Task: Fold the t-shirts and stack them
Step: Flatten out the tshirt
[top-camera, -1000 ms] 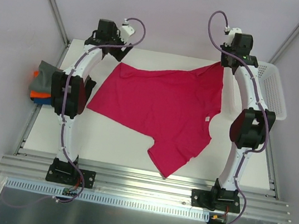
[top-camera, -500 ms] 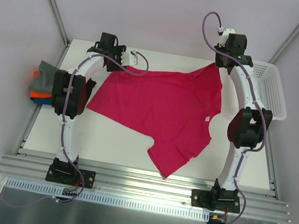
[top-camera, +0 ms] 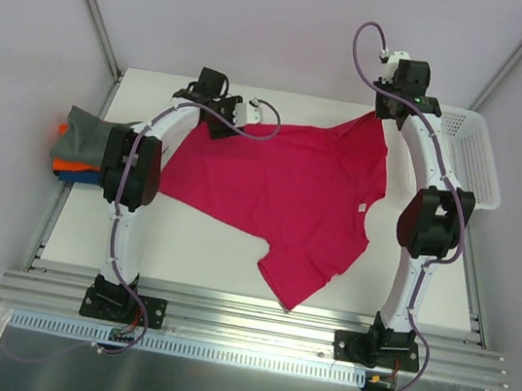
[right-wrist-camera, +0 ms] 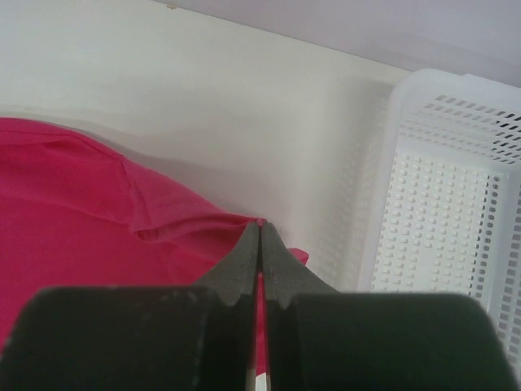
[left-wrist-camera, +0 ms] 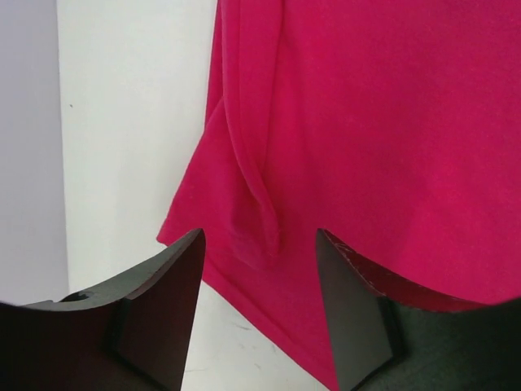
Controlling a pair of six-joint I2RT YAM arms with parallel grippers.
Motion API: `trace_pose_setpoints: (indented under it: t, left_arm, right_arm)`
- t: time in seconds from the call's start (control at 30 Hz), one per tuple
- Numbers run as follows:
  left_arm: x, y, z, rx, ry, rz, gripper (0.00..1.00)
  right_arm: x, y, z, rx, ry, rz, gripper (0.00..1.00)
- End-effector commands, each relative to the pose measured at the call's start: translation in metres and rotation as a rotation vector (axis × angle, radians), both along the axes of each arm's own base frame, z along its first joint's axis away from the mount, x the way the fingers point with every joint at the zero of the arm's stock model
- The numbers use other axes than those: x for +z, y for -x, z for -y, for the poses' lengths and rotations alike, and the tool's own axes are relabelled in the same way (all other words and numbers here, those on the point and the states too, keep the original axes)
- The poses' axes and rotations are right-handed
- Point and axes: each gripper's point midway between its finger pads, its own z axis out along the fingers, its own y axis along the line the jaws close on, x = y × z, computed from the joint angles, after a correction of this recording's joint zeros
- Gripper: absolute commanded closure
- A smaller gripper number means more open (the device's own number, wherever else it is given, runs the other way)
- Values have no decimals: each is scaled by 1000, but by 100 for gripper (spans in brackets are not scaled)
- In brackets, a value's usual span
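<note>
A magenta-red t-shirt (top-camera: pixel 282 184) lies spread on the white table, with a small white label near its neck. My left gripper (top-camera: pixel 222 116) hovers over the shirt's far left corner. In the left wrist view its fingers (left-wrist-camera: pixel 259 236) stand open, with a wrinkled fold of the shirt (left-wrist-camera: pixel 366 122) showing between them. My right gripper (top-camera: pixel 387 111) is at the far right corner. In the right wrist view it (right-wrist-camera: pixel 260 224) is shut on a pinch of the shirt's edge (right-wrist-camera: pixel 73 204). A stack of folded t-shirts (top-camera: pixel 77 143), grey on top with orange and blue under it, sits at the table's left edge.
A white plastic lattice basket (top-camera: pixel 473 158) stands at the far right, close beside my right gripper, and fills the right side of the right wrist view (right-wrist-camera: pixel 456 204). Grey walls close in the back and sides. The arm bases sit on a metal rail at the near edge.
My left gripper has moved right along the far edge onto the shirt's far left corner, and its jaws have narrowed. The right gripper shifted slightly and keeps its hold.
</note>
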Motion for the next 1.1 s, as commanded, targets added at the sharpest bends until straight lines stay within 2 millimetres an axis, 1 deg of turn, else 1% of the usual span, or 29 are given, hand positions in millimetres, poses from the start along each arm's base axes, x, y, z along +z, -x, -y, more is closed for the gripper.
trace_pose_setpoints:
  t: [0.0,0.03,0.07,0.13,0.2,0.37,0.4,0.43,0.53,0.57,0.6,0.73,0.77,0.8,0.87,1.07]
  left_arm:
    - [18,15,2,-8,58,-23,45]
    - [16,16,2,-10,61,-29,48]
    - [13,17,2,-3,65,-40,48]
    - [3,20,2,5,68,-68,52]
    - [-5,23,3,7,70,-89,52]
    - [-16,21,4,10,71,-110,53]
    - [-14,19,5,11,71,-104,55]
    - [-21,17,3,15,59,-110,55]
    - [-28,10,2,24,64,-119,55]
    - [-23,3,-1,37,71,-106,55]
    - [-29,1,-1,45,75,-119,56]
    - [-40,-12,-9,74,70,-123,56]
    - [-36,-18,-11,81,71,-110,56]
    - [-41,-21,-14,90,72,-117,56]
    - [-39,-27,-16,108,80,-111,57]
    - [-41,-28,-31,140,76,-118,58]
  right_arm:
    - [26,1,-2,5,-25,54,99]
    - [28,2,0,2,-25,55,99]
    - [26,3,0,5,-23,51,99]
    - [25,4,2,1,-21,46,99]
    - [23,4,4,0,-17,42,99]
    - [19,4,7,-7,-10,35,99]
    - [20,4,8,-9,-10,37,99]
    - [19,4,7,-7,-10,35,99]
    - [18,3,7,-10,-10,35,99]
    - [18,3,6,-8,-9,35,99]
    - [16,3,8,-14,-5,31,99]
    - [11,3,10,-18,5,23,99]
    - [10,2,11,-18,6,20,99]
    - [9,2,10,-17,6,19,99]
    - [7,1,10,-17,7,16,99]
    - [1,-3,9,-16,3,9,99]
